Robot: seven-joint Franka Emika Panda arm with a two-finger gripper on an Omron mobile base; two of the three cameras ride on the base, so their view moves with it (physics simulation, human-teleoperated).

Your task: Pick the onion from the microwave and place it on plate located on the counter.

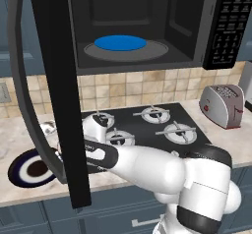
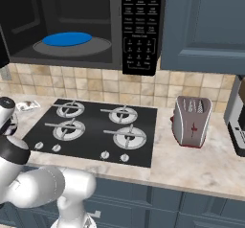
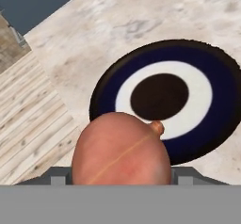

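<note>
While the arm reached past the open microwave (image 1: pixel 147 26) door toward the plate (image 1: pixel 27 169) in the left view, the hand view showed the gripper (image 3: pixel 120 173) clamped on the onion (image 3: pixel 121 150) over the plate's near rim, so an early release risked it rolling onto the counter (image 3: pixel 94 35).

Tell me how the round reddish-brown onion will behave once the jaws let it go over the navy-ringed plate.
The round reddish-brown onion looks nearly spherical, so it will probably roll on release. The navy-ringed white plate appears flat and shallow, so it may not stop a roll; a low release over the dark centre seems safest. The onion's skin looks smooth and glossy, so it could slip in a loose grip.
</note>
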